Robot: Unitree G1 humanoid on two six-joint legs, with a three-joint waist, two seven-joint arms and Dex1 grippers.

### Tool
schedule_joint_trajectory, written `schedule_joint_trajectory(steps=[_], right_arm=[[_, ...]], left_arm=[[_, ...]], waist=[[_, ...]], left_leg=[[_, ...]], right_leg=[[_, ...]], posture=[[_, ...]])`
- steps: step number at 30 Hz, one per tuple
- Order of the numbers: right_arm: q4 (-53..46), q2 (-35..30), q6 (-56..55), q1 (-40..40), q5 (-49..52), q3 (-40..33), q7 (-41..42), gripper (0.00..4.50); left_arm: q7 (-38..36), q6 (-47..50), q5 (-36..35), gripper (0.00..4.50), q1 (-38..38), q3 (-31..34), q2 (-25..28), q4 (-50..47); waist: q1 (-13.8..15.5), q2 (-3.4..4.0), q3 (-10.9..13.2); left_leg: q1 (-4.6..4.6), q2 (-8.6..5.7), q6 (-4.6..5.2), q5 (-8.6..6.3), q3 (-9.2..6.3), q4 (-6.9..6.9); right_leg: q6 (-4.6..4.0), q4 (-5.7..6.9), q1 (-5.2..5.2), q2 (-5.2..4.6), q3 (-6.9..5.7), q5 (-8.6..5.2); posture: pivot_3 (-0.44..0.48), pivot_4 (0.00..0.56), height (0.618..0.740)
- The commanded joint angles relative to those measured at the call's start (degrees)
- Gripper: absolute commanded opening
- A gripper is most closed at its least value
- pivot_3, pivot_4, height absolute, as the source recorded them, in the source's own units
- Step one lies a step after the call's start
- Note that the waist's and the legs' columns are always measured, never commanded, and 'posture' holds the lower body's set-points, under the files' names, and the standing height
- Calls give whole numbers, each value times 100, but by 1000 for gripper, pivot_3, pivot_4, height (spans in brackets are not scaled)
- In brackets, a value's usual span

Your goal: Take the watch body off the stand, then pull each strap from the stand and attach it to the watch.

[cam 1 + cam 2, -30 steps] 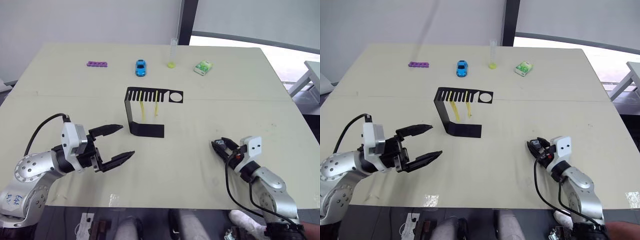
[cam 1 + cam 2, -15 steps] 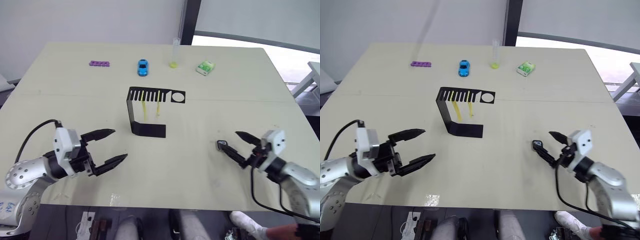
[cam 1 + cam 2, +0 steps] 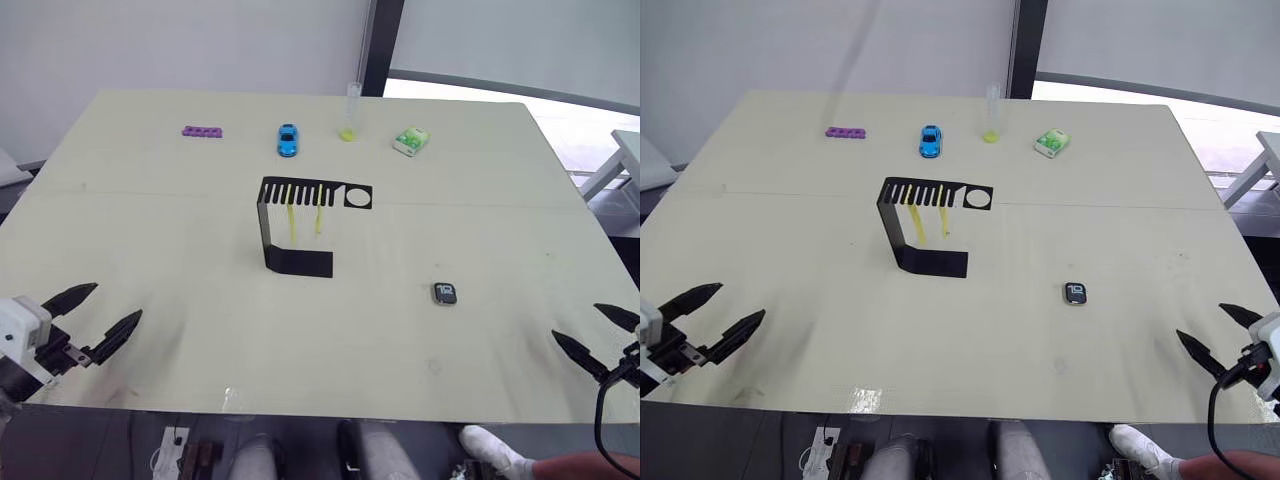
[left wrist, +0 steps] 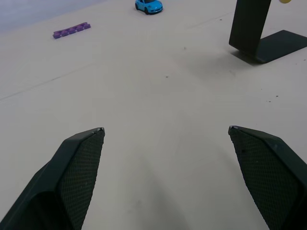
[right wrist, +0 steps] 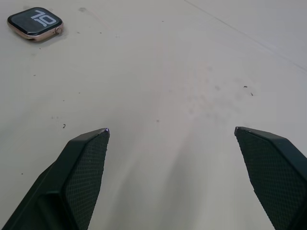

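Out on the bare right half of the table (image 3: 150, 200), the watch body (image 3: 445, 293) lies flat and alone, screen up with white digits showing, well clear of the stand (image 3: 300, 225) and nearer the front edge than the back. Over at the table's front right corner, the right gripper (image 3: 596, 336) hangs with its two black fingers spread wide, nothing between them, well apart from the watch. Same story at the front left corner: the left gripper (image 3: 96, 313) is splayed open and empty, low over the tabletop.

Middle of the table, the stand sits upright on its flat base, slotted top plate reaching toward the right edge, round hole at its end. Both yellow straps (image 3: 292, 218) hang down from the slots, side by side, under the top plate.

Along the back edge, a purple block strip (image 3: 203, 131), a blue toy car (image 3: 288, 139), a clear tube (image 3: 351, 110) with a yellow bottom, and a green-white packet (image 3: 410, 141) line up from left to right.
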Motion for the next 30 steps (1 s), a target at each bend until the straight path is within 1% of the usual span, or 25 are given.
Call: schedule_joint_trajectory(steps=[1, 3, 5, 7, 9, 12, 15, 18, 20, 25, 30], right_arm=[[-115, 34, -293, -256, 77, 183, 168, 4435], [-372, 182, -224, -512, 159, 435, 110, 4435], [-831, 380, -45, -799, 271, 859, 131, 4435], [-1214, 589, 219, -1063, 378, 1236, 95, 4435], [-1482, 794, 403, -1314, 409, 1608, 64, 4435], [-1804, 1072, 633, -1692, 347, 2203, 61, 4435], [-1934, 1299, 867, -2042, 394, 2527, -4, 4435], [-1825, 1413, 971, -2315, 379, 2735, 64, 4435], [-1732, 1417, 981, -2388, 331, 2827, 155, 4435], [-1632, 1438, 949, -2461, 271, 2962, 195, 4435], [-1636, 1532, 937, -2494, 230, 3061, 130, 4435]], left_arm=[[103, -110, -31, 4500, -14, -8, -47, -404], [247, -13, -72, 4500, -79, -130, -107, -665], [561, 270, -278, 4500, -244, -309, -234, -1131], [893, 456, -309, 4500, -410, -570, -376, -1602], [1236, 601, -150, 4500, -604, -946, -525, -2028], [1987, 1025, 145, 4500, -964, -1604, -825, -2552], [2595, 1433, 500, 4500, -1191, -2271, -1127, -2849], [3227, 1655, 1082, 4500, -1475, -3080, -1549, -2917], [3612, 1620, 1494, 4500, -1681, -3422, -1839, -2775], [4302, 1575, 2063, 4500, -2234, -3739, -2494, -2269], [4703, 1669, 2536, 4500, -2692, -4004, -2870, -1819]], waist=[[6, 0, 0], [7, -2, -1], [14, 0, -1], [17, 1, -1], [30, 2, -1], [41, 3, -1], [51, 3, -1], [70, 2, -1], [102, 2, -1], [168, 2, -1], [170, 2, -1]], left_leg=[[0, 0, 0, 0, 0, 0], [1, 1, -1, 1, -1, 1], [0, 0, -1, 1, -1, 1], [-1, 2, -4, 2, -2, 2], [-1, 2, -6, 3, -4, 3], [-2, 1, -6, 4, -4, 5], [-4, 0, -5, 4, -5, 11], [-5, -2, -4, 5, -5, 14], [-7, -2, -3, 5, -6, 18], [-9, -2, -1, 6, -3, 23], [-10, -1, -1, 7, -2, 26]], right_leg=[[0, 1, 0, 0, 0, 0], [1, 2, 2, -1, 0, 1], [3, 4, 2, -3, 1, 1], [3, 8, 1, -2, -1, 2], [5, 13, 0, -3, -1, 3], [5, 12, 0, -3, -1, 3], [6, 13, -1, -3, -2, 3], [6, 14, -1, -2, -1, 3], [6, 13, -2, -2, -2, 4], [6, 12, -4, 1, -1, 4], [7, 14, -6, 2, -1, 4]], posture=[[0, 150, 740], [0, 150, 740], [0, 150, 740], [0, 150, 740], [0, 150, 740], [0, 150, 740], [0, 150, 740], [0, 150, 740], [0, 150, 740], [0, 150, 740], [0, 150, 740]])
